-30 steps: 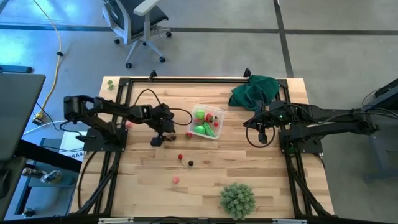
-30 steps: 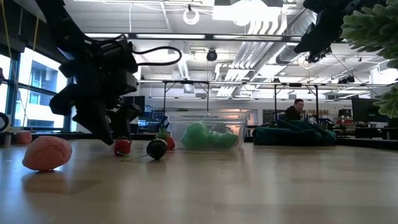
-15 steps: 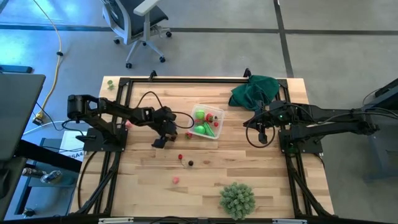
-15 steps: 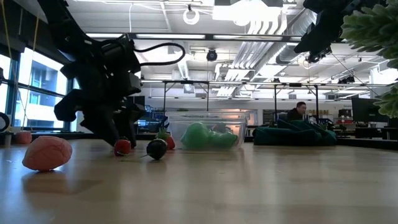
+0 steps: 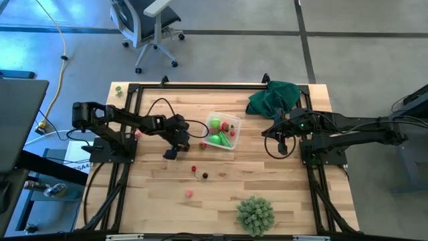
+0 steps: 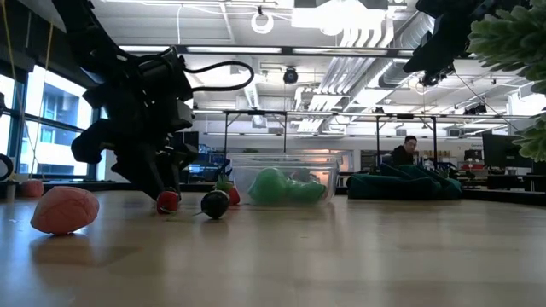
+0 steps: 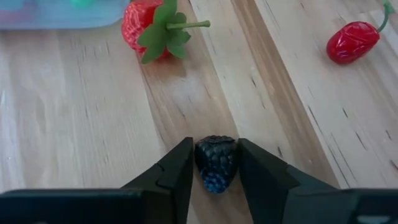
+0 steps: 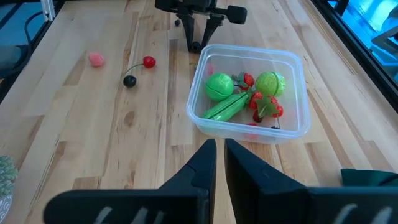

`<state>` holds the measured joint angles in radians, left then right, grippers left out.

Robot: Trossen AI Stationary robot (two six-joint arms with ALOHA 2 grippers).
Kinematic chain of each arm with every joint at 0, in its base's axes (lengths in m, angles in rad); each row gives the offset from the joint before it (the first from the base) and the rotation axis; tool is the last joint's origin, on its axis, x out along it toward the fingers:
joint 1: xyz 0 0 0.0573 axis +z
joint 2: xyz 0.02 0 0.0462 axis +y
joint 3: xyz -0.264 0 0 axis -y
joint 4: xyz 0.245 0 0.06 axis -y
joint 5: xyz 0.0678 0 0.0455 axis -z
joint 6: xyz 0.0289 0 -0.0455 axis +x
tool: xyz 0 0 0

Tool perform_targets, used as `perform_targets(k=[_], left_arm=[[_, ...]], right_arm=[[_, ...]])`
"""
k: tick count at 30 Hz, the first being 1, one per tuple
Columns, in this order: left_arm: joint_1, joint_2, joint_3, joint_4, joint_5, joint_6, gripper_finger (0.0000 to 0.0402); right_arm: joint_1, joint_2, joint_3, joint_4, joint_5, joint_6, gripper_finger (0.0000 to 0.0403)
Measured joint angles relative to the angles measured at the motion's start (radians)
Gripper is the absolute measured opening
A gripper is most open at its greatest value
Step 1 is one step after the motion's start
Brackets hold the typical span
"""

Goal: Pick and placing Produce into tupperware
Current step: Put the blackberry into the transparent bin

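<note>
We see a pale wood worktop (image 5: 221, 201) under an open office ceiling. Nearest the low camera a pink piece (image 6: 64, 210) lies alone on the wood, with the spiky pale-green ball (image 5: 255, 213) near that same front edge. Just past those, a small red piece (image 5: 194, 169) and a dark berry piece (image 5: 205, 175) lie close together in mid-worktop. Beyond them the left claw (image 7: 216, 163) is down at the surface, its two fingers (image 7: 176, 171) set on either side of a dark blackberry-like piece (image 7: 216, 162), touching or nearly touching it; the piece looks to be resting on the wood. A strawberry (image 7: 153, 28) lies just beyond that, next to the tupperware wall, and the small red piece (image 7: 352, 41) lies off to one side. The tupperware (image 8: 286, 127) sits near the worktop's centre, holding green pieces (image 8: 219, 86) and a few red ones. The right claw (image 8: 220, 157) hangs above the worktop on the container's right, fingers almost together, holding nothing. At the far right corner sits a dark green cloth (image 5: 274, 96). A person (image 6: 403, 152) sits far back in the room.
</note>
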<state>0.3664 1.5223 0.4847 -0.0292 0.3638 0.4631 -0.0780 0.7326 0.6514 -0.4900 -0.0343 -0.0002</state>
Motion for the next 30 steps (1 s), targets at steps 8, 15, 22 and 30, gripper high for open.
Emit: perform_targets(k=[8, 15, 22, 30], left_arm=[[0.0, 0.001, 0.014, -0.004, 0.004, 0.0, 0.0095], [0.0, 0.003, 0.032, -0.012, 0.009, 0.001, 0.0099], [-0.002, 0.002, 0.075, -0.014, 0.098, 0.011, 0.0089], [-0.002, 0.0, 0.161, -0.104, 0.308, 0.066, 0.0095]], right_arm=[[0.0, 0.0, 0.0, 0.0, 0.0, 0.0, 0.0024], [0.0, 0.0, 0.0, 0.0, 0.0, 0.0, 0.0024], [0.0, 0.0, 0.0, 0.0, 0.0, 0.0, 0.0024], [0.0, 0.0, 0.0, 0.0, 0.0, 0.0, 0.0024]])
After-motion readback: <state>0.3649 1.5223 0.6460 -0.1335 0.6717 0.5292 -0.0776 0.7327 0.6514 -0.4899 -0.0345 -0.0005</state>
